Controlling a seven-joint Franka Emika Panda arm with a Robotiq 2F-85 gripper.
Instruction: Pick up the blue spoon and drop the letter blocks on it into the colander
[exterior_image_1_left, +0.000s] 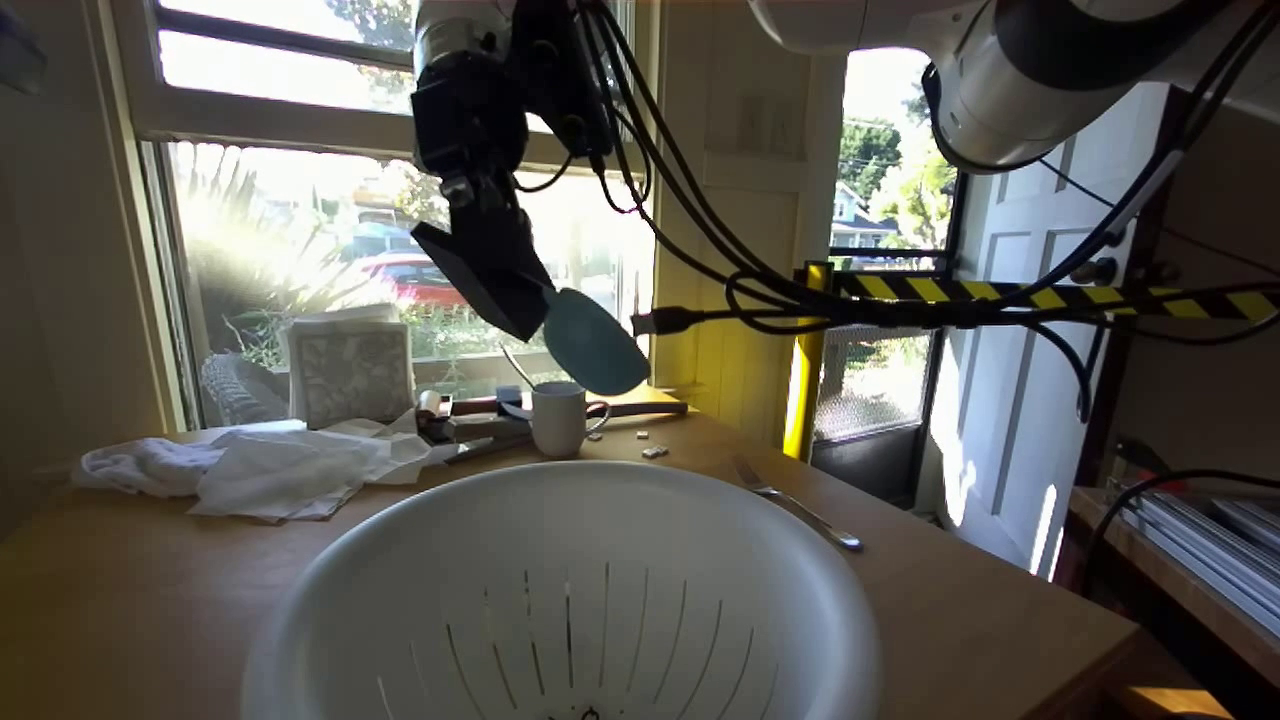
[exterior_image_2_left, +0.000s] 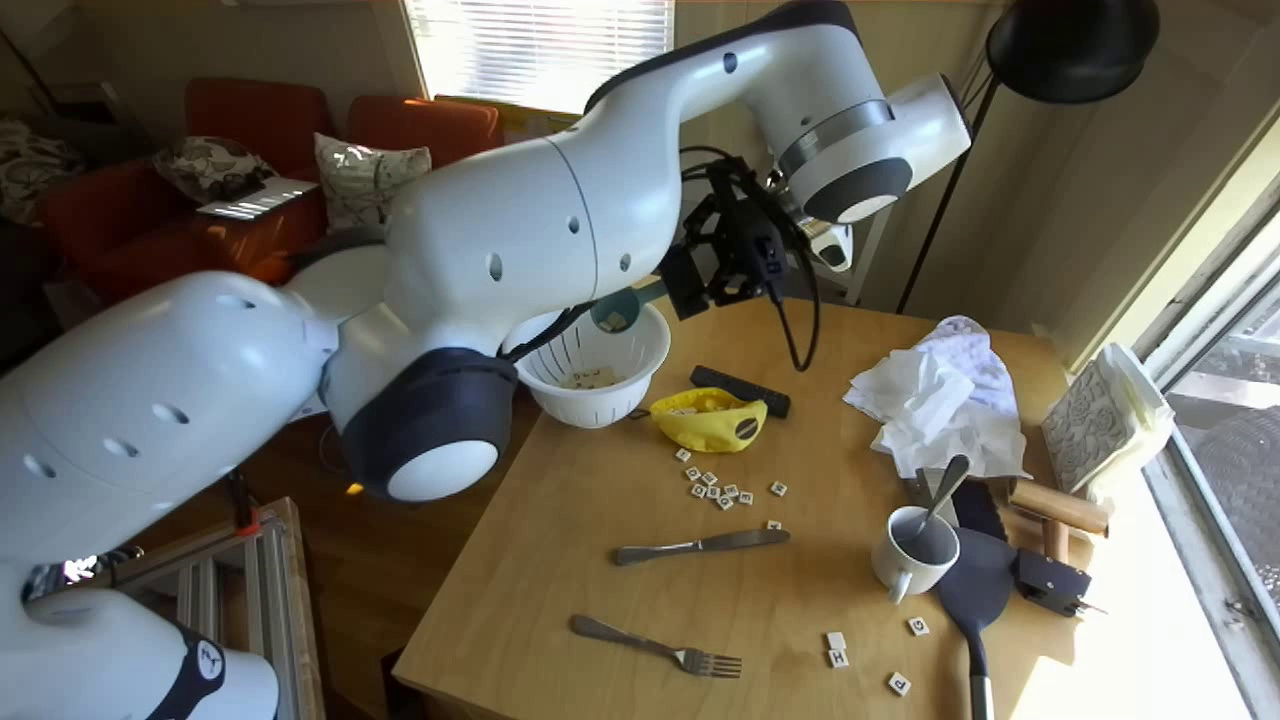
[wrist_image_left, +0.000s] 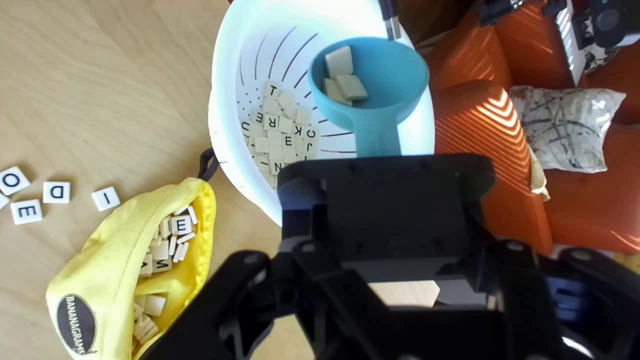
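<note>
Colander (exterior_image_2_left: 590, 408): near the table's (exterior_image_2_left: 560, 520) edge; its middle looks the safest target.
Spoon (exterior_image_2_left: 621, 304): held higher, three blocks (wrist_image_left: 351, 87) aboard; whether wholly inside the rim, unclear. Best lowered, then rolled slowly.
End effector (exterior_image_2_left: 683, 284): closed on the handle.
Pouch (exterior_image_2_left: 708, 428): just beside the rim; freer room lies overhead.

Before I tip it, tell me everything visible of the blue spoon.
The blue spoon is dull teal, perhaps plastic, with a deep round bowl; the gripper grips its handle, hiding the end. Three letter blocks show inside, no letters visible. In an exterior view it slants down from the gripper, raised clear of the colander. A cable plug shows by its rim; whether they touch is unclear.
</note>
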